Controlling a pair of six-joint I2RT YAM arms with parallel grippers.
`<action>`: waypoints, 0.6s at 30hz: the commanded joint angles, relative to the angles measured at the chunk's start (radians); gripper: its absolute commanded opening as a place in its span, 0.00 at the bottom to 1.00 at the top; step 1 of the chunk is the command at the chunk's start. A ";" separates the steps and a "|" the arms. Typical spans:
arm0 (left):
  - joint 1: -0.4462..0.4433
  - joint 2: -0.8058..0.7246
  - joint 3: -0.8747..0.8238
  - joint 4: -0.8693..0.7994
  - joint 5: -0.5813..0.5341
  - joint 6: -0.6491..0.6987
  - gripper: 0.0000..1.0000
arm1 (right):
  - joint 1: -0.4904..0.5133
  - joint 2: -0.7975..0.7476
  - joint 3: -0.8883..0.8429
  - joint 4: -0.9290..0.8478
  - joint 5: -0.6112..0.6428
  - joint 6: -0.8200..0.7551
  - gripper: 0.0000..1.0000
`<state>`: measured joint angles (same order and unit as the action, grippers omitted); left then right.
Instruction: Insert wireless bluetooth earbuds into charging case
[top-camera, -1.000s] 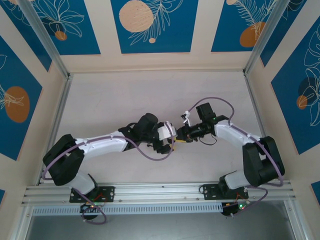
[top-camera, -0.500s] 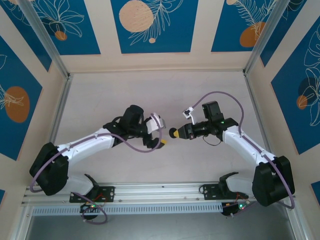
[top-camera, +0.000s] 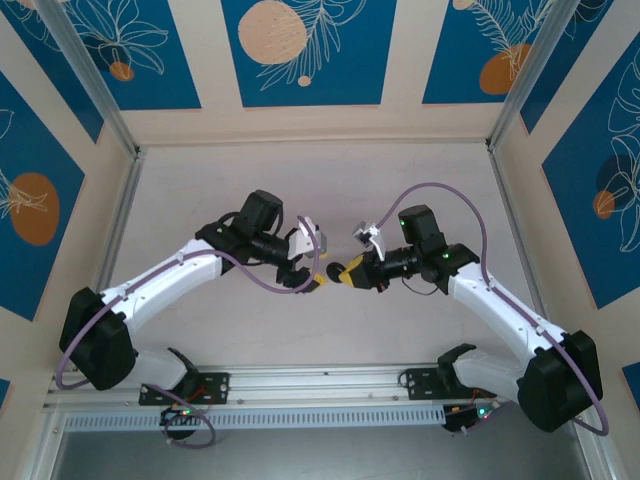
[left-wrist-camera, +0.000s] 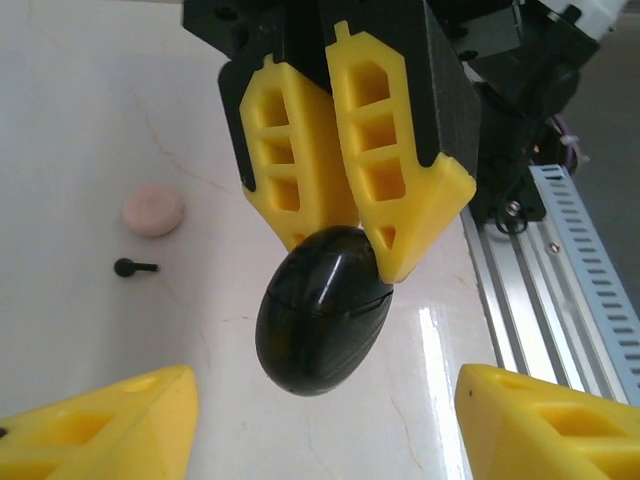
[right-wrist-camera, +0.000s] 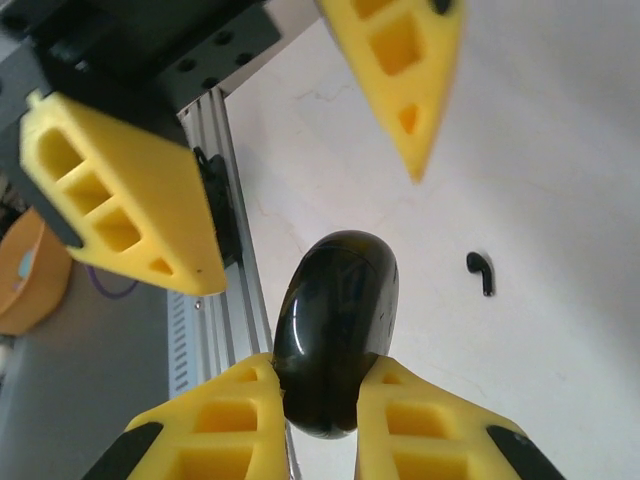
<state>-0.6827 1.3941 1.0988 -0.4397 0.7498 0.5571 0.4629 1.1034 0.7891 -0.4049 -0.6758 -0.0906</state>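
The charging case (right-wrist-camera: 338, 320), a glossy black puck with its lid seam closed, hangs above the table, and my right gripper (right-wrist-camera: 320, 375) is shut on its right end. In the left wrist view the case (left-wrist-camera: 322, 312) sticks out from the right gripper's yellow fingers (left-wrist-camera: 385, 190). My left gripper (left-wrist-camera: 325, 425) is open, one finger on each side of the case and neither touching it. From above, the two grippers meet nose to nose: left gripper (top-camera: 320, 268), right gripper (top-camera: 346, 273). One black earbud (left-wrist-camera: 133, 267) lies on the table, also seen as the earbud (right-wrist-camera: 481, 272) in the right wrist view.
A flat pale-pink disc (left-wrist-camera: 153, 210) lies on the table near the earbud. The aluminium rail (top-camera: 320, 382) and slotted cable duct (left-wrist-camera: 590, 290) run along the near edge, on the near side of the grippers. Frame posts and walls enclose the white tabletop (top-camera: 320, 190).
The right gripper lifted the case. The left arm swung its gripper round to face it, and its jaws have narrowed around the case.
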 joint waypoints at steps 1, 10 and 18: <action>0.008 0.020 0.040 -0.126 0.077 0.115 0.63 | 0.035 -0.037 -0.005 -0.021 -0.013 -0.204 0.12; 0.002 0.029 0.041 -0.205 0.121 0.285 0.51 | 0.068 -0.025 0.025 -0.104 -0.007 -0.456 0.11; -0.015 0.045 0.047 -0.210 0.121 0.300 0.49 | 0.080 0.036 0.065 -0.123 -0.024 -0.481 0.11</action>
<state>-0.6884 1.4231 1.1202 -0.6189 0.8310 0.8124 0.5312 1.1259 0.8188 -0.4953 -0.6727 -0.5243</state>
